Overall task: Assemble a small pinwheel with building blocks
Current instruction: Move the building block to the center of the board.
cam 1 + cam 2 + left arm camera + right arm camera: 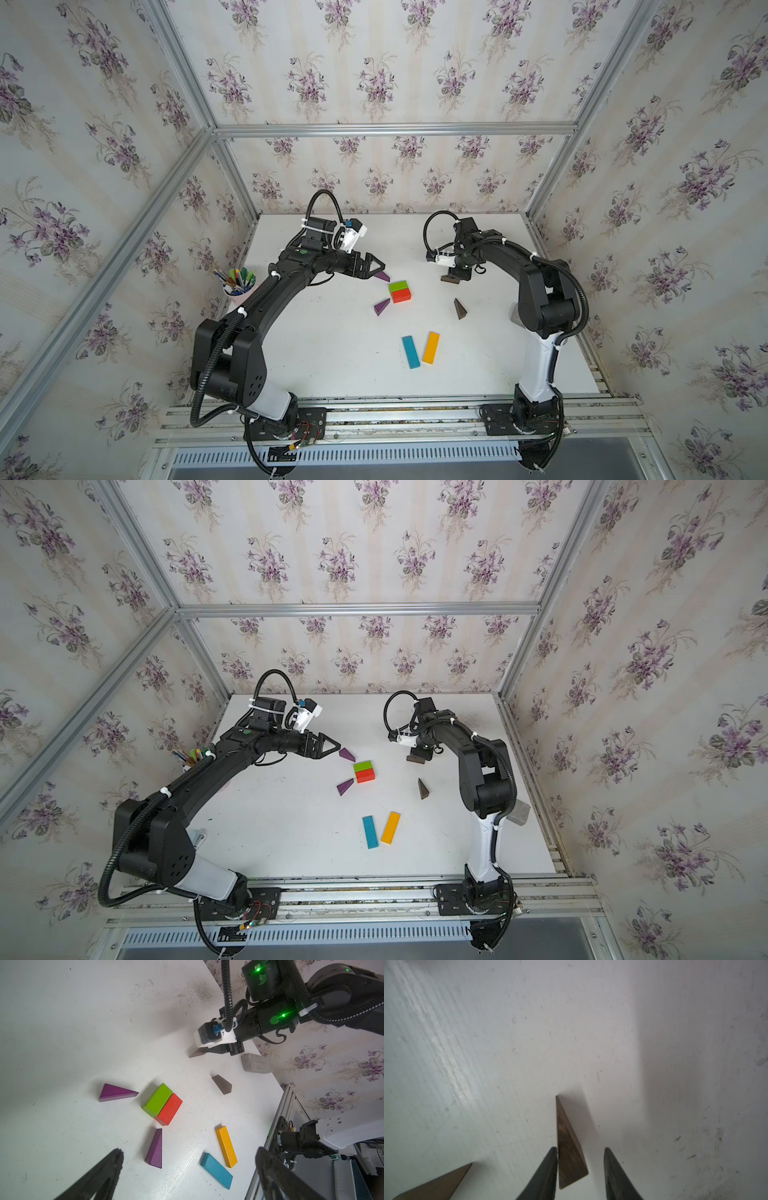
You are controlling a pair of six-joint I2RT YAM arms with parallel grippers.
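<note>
A green cuboid [398, 286] and a red cuboid [401, 295] lie touching side by side mid-table. One purple wedge [381, 307] lies just left of them, another purple wedge [382, 276] behind them. My left gripper [380, 266] hovers over that rear wedge, open and empty, its fingertips [118, 1154] wide apart. My right gripper [580, 1148] straddles a brown wedge [569, 1147] on the table; one finger touches it and a gap shows at the other. A second brown wedge [459, 308] lies nearer the front. A blue bar [411, 352] and an orange bar [431, 348] lie in front.
A pink cup of pens [237, 286] stands at the table's left edge beside my left arm. A grey block [256, 1063] sits near the right edge by my right arm. Metal frame rails and papered walls enclose the white table [332, 353].
</note>
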